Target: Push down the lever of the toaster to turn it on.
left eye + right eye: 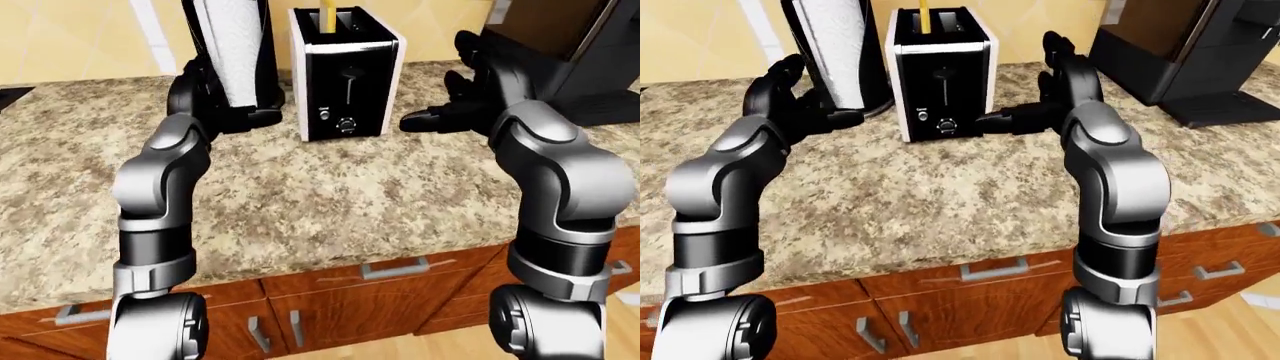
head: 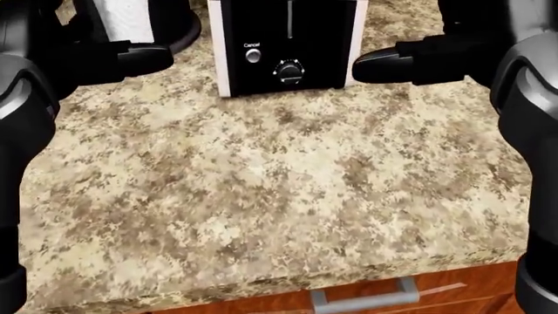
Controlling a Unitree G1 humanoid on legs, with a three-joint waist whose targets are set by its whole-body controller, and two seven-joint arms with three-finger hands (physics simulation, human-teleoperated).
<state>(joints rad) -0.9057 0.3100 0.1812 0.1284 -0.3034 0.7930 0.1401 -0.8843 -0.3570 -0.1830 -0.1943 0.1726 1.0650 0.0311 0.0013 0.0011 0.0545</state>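
Nearest in both eye views, wooden drawers (image 1: 990,281) run below the granite counter (image 1: 330,202). Farther up, the toaster (image 1: 940,75) stands on it, lever (image 1: 350,75) high in its slot. The left hand (image 1: 790,101), fingers loosely spread, sits left of the toaster by the paper towel roll (image 1: 835,49). The right hand (image 1: 1055,94), unclenched and empty, points one finger at the toaster's right side. All three views show the Cancel button (image 2: 253,55); only the eye views show the coffee machine (image 1: 1185,52) right of the toaster.

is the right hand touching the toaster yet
Apart. The left eye view shows bare counter between the right hand fingertip and the toaster side.
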